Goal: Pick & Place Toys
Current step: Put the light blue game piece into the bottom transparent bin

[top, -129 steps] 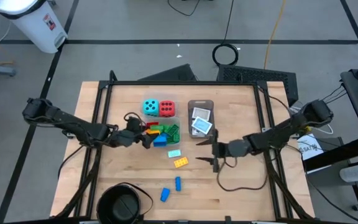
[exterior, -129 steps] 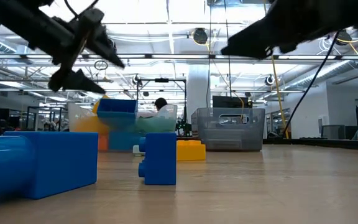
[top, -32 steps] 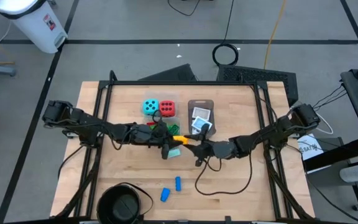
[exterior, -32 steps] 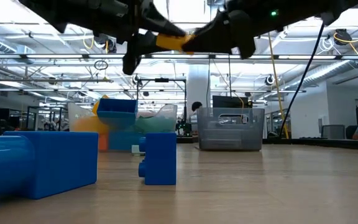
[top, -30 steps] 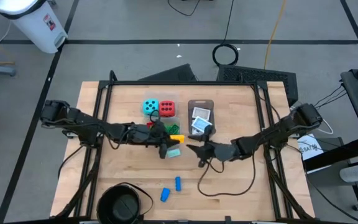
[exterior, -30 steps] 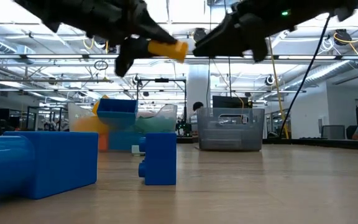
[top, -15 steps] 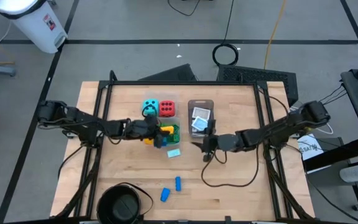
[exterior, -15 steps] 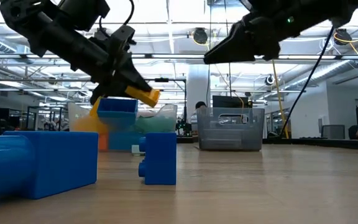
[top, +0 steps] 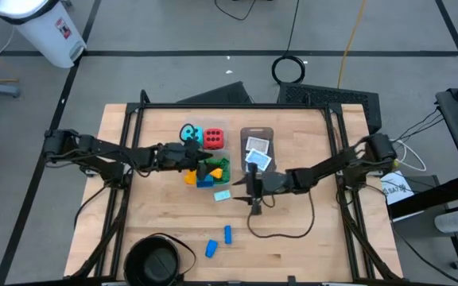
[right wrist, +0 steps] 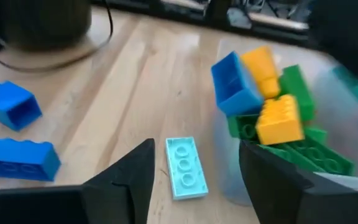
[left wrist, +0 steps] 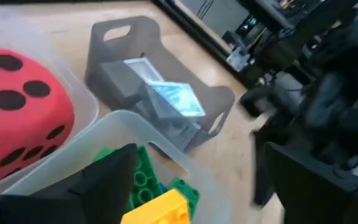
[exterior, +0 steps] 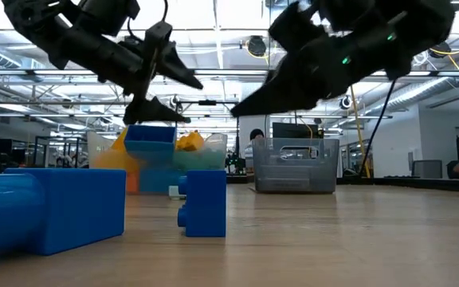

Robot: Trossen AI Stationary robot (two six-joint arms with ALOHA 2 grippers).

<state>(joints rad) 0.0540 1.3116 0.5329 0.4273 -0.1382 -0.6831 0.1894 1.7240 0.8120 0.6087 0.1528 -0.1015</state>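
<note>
My left gripper (top: 197, 161) hangs open just above the clear tub (top: 223, 161), touching nothing. A yellow brick (left wrist: 157, 208) lies in the tub on the green bricks (right wrist: 294, 155), next to a blue one (right wrist: 234, 79). The red die (top: 213, 138) and the teal die (top: 188, 132) sit in the tub behind. My right gripper (top: 245, 187) is open and low over the table. A light teal brick (right wrist: 185, 168) lies flat on the wood ahead of it, showing between its fingers and untouched. Two blue bricks (top: 227, 233) (top: 211, 249) lie nearer the front edge.
A grey tray (top: 257, 149) holding white printed cards (left wrist: 173, 99) stands right of the tub. A round black bowl (top: 159, 260) sits at the near left edge. A cable (top: 281, 230) loops over the wood below my right arm. Bare wood lies at the front right.
My left gripper has carried the yellow brick toward the table's far left and down to the tub, then opened; the brick now lies in the tub. My right gripper has gone left and down toward the light teal brick.
</note>
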